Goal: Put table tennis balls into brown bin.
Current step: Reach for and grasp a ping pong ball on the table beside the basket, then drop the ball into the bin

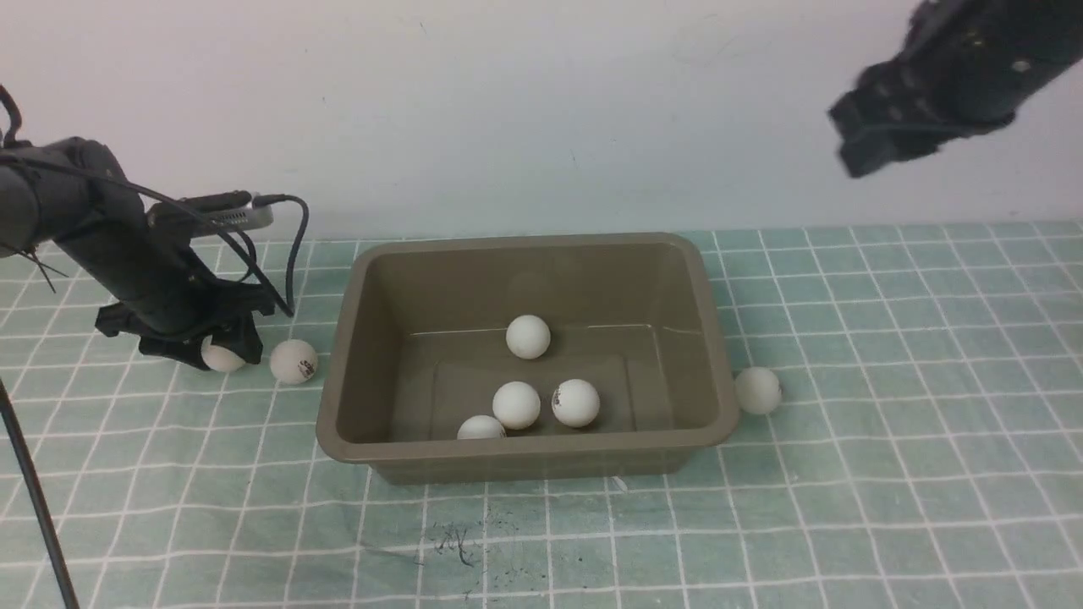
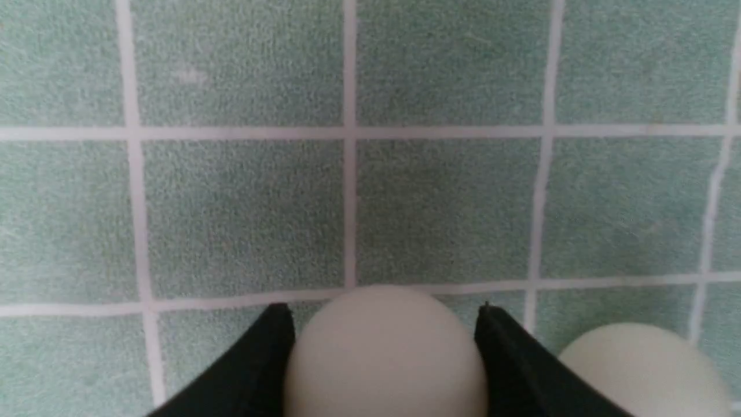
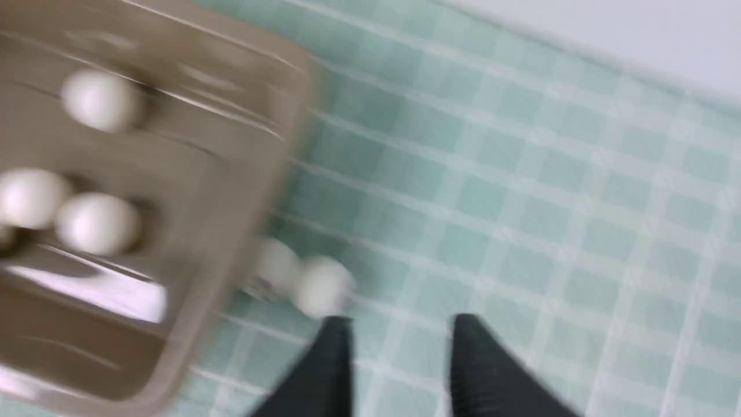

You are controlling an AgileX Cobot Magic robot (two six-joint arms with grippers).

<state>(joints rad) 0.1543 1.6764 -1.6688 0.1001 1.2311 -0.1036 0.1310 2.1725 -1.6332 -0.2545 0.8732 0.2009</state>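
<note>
The bin sits mid-frame in the front view on a green checked cloth. Four balls lie on its floor. The back ball is near the far wall. The plain ball and the marked ball lie side by side nearer the front. The low ball is half hidden behind the front wall.

At the frame's left, the left gripper is down at the cloth. Its fingers press both sides of the held ball, pinching it. Just right of it, apart from the bin, the logo ball rests on the cloth.

The right ball lies close against the bin's right side, under the flared rim; whether they touch cannot be told.

The right gripper hangs in the upper right corner, high over the cloth and blurred. In the right wrist view, also blurred, its fingers are spread with only cloth showing between them.
</note>
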